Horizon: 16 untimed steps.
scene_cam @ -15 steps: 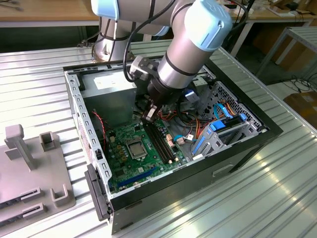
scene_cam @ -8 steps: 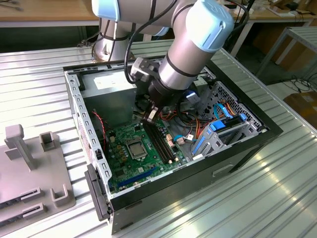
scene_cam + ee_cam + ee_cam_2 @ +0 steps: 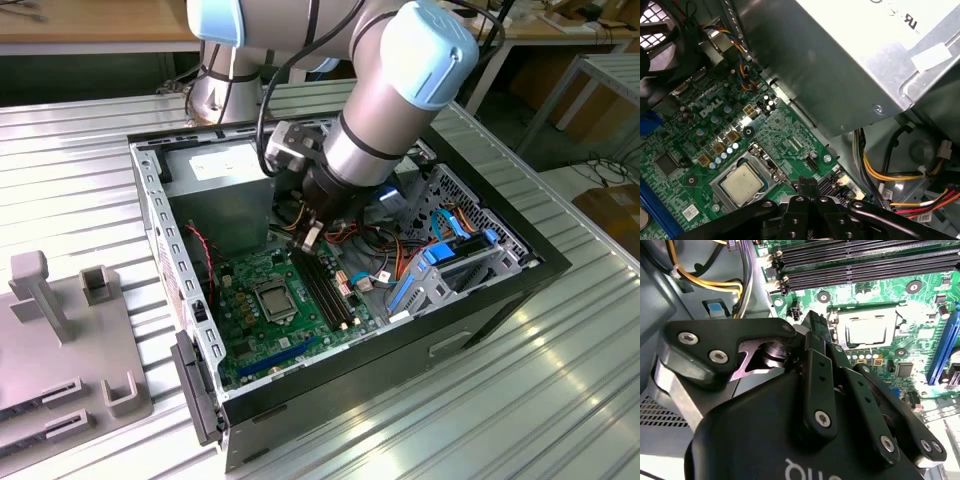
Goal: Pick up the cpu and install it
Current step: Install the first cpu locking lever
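We see the arm reach steeply down into the open computer case (image 3: pixel 160 215), the gripper (image 3: pixel 309 236) low over the green board (image 3: pixel 262 330) near the memory slots (image 3: pixel 330 290). Its fingers (image 3: pixel 808 187) are pressed together, holding nothing. The cpu (image 3: pixel 742 184) lies seated in its socket (image 3: pixel 272 297), centre of the exterior frame. The power supply (image 3: pixel 215 175) and cables (image 3: pixel 890 175) crowd the gripper; the socket lies uncovered.

Exterior view looks down from afar; both wrist views closely share the motherboard (image 3: pixel 880 295).
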Each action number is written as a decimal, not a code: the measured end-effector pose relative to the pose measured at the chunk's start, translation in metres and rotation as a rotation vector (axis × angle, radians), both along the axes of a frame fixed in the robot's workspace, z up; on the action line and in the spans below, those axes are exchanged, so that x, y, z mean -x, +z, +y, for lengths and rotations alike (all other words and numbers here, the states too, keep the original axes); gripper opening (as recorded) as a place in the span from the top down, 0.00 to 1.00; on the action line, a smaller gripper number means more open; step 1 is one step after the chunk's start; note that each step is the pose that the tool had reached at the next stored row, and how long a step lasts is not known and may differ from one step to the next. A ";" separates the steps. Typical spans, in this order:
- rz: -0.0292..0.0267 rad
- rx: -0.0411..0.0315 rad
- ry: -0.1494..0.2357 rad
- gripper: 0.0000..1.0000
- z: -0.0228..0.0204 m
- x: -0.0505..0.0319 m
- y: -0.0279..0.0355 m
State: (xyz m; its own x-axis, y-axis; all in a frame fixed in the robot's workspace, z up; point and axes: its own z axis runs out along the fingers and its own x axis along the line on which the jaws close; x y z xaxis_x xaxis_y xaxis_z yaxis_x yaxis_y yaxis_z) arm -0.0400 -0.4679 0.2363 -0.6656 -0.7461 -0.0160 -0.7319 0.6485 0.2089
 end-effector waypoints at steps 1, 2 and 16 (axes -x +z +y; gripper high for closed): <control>0.0000 0.0004 0.007 0.89 -0.0010 0.0000 0.0000; 0.0000 0.0006 0.012 0.89 -0.0017 0.0000 0.0000; 0.0000 0.0050 0.063 0.89 -0.0134 0.0000 0.0000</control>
State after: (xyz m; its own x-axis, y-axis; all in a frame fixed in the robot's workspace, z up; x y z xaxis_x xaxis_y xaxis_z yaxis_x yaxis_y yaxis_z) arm -0.0400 -0.4813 0.2363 -0.6174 -0.7866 -0.0121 -0.7713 0.6022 0.2058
